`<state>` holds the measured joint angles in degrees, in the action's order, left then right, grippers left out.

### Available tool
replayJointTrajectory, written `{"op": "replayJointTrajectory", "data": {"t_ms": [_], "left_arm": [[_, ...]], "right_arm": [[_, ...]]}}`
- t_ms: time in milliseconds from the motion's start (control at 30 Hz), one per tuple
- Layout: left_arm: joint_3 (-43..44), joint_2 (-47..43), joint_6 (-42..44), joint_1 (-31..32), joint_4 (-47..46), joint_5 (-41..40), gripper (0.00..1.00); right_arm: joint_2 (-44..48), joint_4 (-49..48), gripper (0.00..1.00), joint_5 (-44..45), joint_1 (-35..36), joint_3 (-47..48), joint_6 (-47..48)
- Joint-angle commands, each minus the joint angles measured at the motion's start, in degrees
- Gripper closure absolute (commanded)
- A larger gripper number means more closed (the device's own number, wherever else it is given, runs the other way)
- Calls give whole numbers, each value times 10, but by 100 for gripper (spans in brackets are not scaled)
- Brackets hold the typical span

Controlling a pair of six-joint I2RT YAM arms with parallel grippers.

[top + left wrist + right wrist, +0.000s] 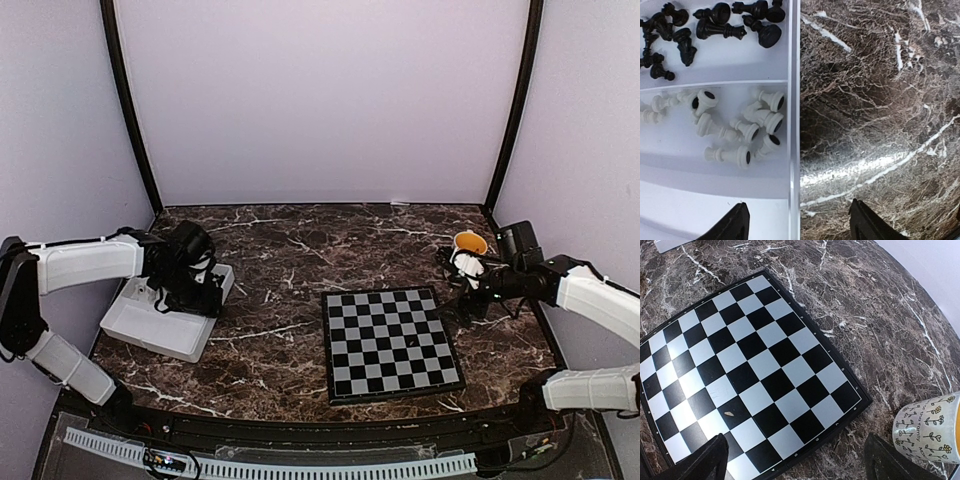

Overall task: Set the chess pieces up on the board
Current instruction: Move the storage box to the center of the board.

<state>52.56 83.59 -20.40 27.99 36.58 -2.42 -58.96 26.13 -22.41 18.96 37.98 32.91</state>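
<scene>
The left gripper (pixel 172 296) hangs low at the far left and the right gripper (pixel 462 285) at the far right, both with fingers (pixel 735 224) spread wide and holding nothing.

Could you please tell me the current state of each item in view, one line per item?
Board: flat on the table, no pieces on it.
Black pieces: lying loose in one compartment of the tray.
White pieces: lying on their sides in the neighbouring compartment.
Tray: on the table, left of the board.
Mug: upright, right of the board.
Left hand: open, empty, over the tray's edge.
Right hand: open, empty.
</scene>
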Motion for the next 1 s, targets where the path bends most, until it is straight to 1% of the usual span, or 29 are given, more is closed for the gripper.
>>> {"op": "replayJointTrajectory", "data": {"t_ms": [0, 167, 200, 267, 400, 533, 833, 967], "left_arm": [[-21, -57, -33, 3, 46, -7, 28], [-52, -82, -68, 3, 52, 22, 28], [-64, -83, -77, 4, 48, 44, 28], [-84, -88, -87, 10, 28, 71, 28], [-110, -84, -101, 33, -5, 98, 28], [-112, -66, -117, 86, -24, 108, 29], [-100, -25, -176, 228, -54, 114, 30], [-86, 9, -193, 285, -77, 111, 30]], "right_arm": [[-9, -14, 5, -9, -3, -5, 1], [-10, -11, 5, -11, -3, -4, 1], [-9, -10, 5, -11, -3, -4, 2], [-9, -11, 5, -11, -4, -4, 3], [-9, -9, 5, -11, -3, -4, 3], [-8, -6, 6, -13, -3, -5, 5], [-14, -5, 6, -17, -3, -6, 10], [-19, 0, 7, -21, -3, -3, 11]]}}
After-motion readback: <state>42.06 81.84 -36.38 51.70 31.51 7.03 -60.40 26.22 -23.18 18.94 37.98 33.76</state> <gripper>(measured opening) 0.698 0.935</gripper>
